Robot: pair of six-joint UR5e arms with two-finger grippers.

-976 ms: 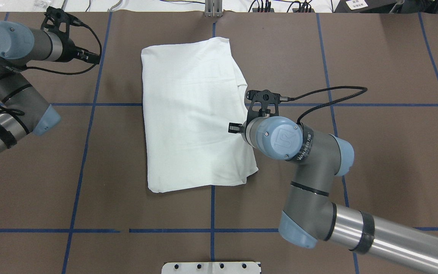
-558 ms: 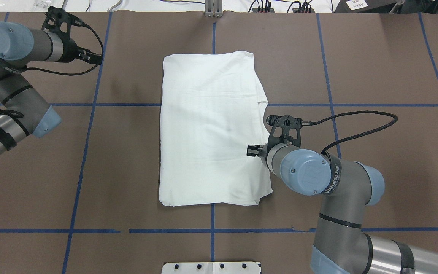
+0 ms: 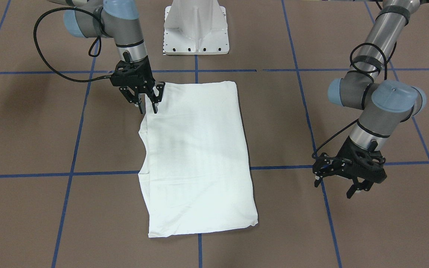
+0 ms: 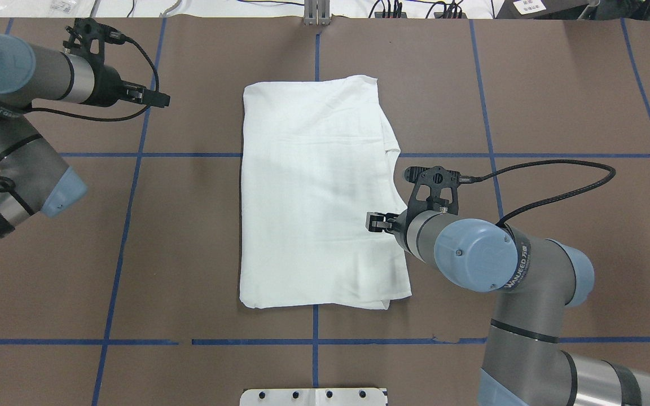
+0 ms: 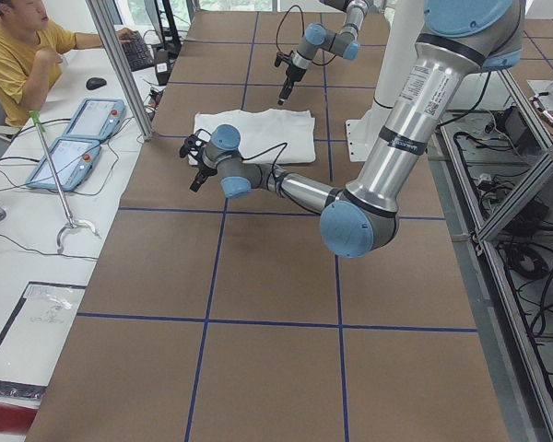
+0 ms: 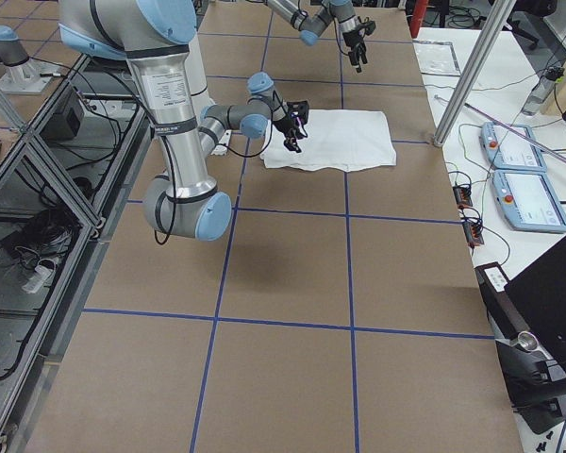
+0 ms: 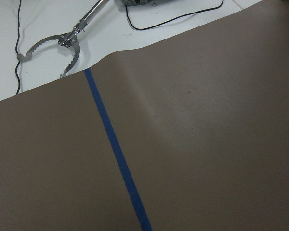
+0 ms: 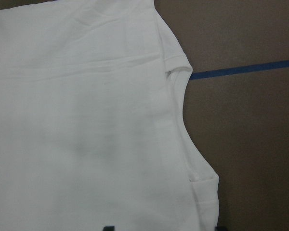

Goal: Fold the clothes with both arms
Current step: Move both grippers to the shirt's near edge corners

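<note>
Upper left of the overhead view: grey jointed left arm (image 4: 48, 76) with light-blue joint caps and a looped black cable, elbow folded back, wrist tilted steeply down and aimed toward frame centre. At its tip, black two-finger left gripper (image 4: 161, 101), hovering over bare table, well apart from the cloth. Seen from the front-facing camera with its two prongs parted and nothing between them. Beneath, matte brown paper-covered table (image 4: 556, 84), ruled into squares by blue tape lines (image 4: 246, 341).

Centre of frame: white long-sleeved T-shirt (image 4: 313, 192), folded into a tall rectangle, plain side up, lying flat on the table. Soft knit with faint creases and shallow wrinkles; left edge straight, right edge scooped inward between two stitched hem corners.

Right of centre: black two-finger right gripper (image 3: 148, 107), angled down at the lower half of the shirt's right edge. Fingers spread wide, cloth lying flat below; contact with the fabric not clear. Behind it, grey jointed right arm (image 4: 534, 304), entering from the lower right corner, elbow raised, wrist bent down over the hem.
</note>
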